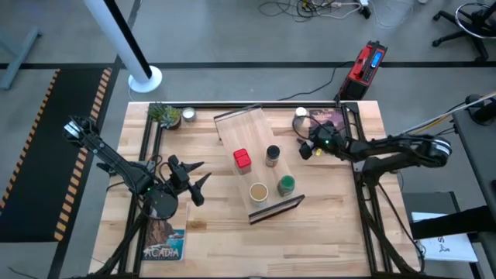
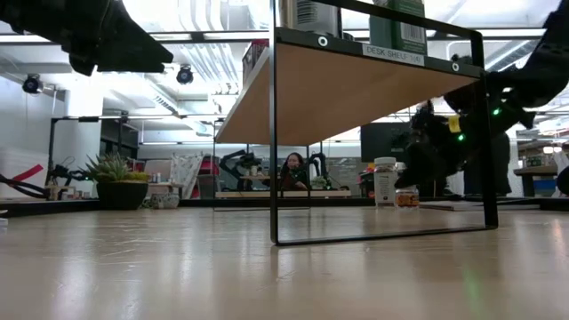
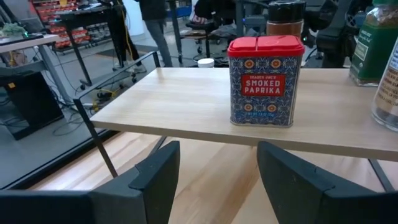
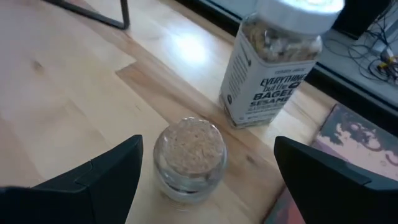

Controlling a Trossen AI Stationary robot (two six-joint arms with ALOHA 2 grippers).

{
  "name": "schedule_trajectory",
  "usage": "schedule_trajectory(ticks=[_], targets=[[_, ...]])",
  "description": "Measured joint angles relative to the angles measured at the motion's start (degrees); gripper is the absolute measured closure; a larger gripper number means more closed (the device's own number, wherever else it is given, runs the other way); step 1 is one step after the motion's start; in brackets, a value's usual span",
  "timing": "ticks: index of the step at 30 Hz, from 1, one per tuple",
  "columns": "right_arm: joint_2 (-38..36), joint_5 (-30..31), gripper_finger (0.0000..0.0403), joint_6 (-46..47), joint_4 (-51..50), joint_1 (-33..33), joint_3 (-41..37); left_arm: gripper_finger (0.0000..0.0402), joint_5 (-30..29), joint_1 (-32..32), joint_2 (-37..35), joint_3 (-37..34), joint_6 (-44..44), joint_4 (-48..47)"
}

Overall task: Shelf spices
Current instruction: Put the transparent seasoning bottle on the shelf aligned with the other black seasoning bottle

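The shelf (image 1: 256, 164) is serving as the landmark: it is standing on black wire legs on the table (image 1: 325, 225), its long axis lying diagonally in the high view, the dark-strip short end (image 1: 277, 209) pointing toward the table's near edge and the plain short end toward the far edge. Nearest, off the shelf's left long side, the left gripper (image 1: 195, 180) is hovering with fingers spread wide and holding nothing, aimed at the shelf. On the board, the wide tan-lidded jar (image 1: 258, 191) and the green-lidded jar (image 1: 286, 184) are standing upright close to the dark-strip end, side by side. Farther along, near mid-board, the red square tin (image 1: 242, 159) is sitting upright, label facing the left gripper, with the black-lidded jar (image 1: 273, 156) just beside it toward the right long side. Off the shelf's right long side, still on the table, the right gripper (image 1: 307, 147) is hanging low with fingers wide, the small brown jar (image 4: 188, 158) standing between them, not clamped. The white-capped jar (image 4: 273, 62) is standing upright just beyond it, nearer the table's far edge, beside a picture-covered book (image 1: 332, 118).
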Motion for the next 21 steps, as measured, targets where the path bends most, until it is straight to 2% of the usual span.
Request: schedule_trajectory(ticks=[9,12,16,21], targets=[[11.7,-0.3,0.0065,0.0,6.6,-0.2,1.8,0.0198,0.2,0.0,0.0,-0.1,0.0,0.0],[13.9,-0.5,0.0076,-0.5,6.7,-0.2,2.7,0.0198,0.2,0.0,0.0,-0.1,0.0,-0.1],[15.7,-0.5,0.0117,-0.6,6.6,-0.2,3.2,0.0198,0.2,0.0,0.0,-0.2,0.0,-0.1],[15.6,-1.6,0.0189,-0.5,6.6,-0.1,3.4,0.0198,0.7,0.0,0.0,-0.3,0.0,-0.1]])
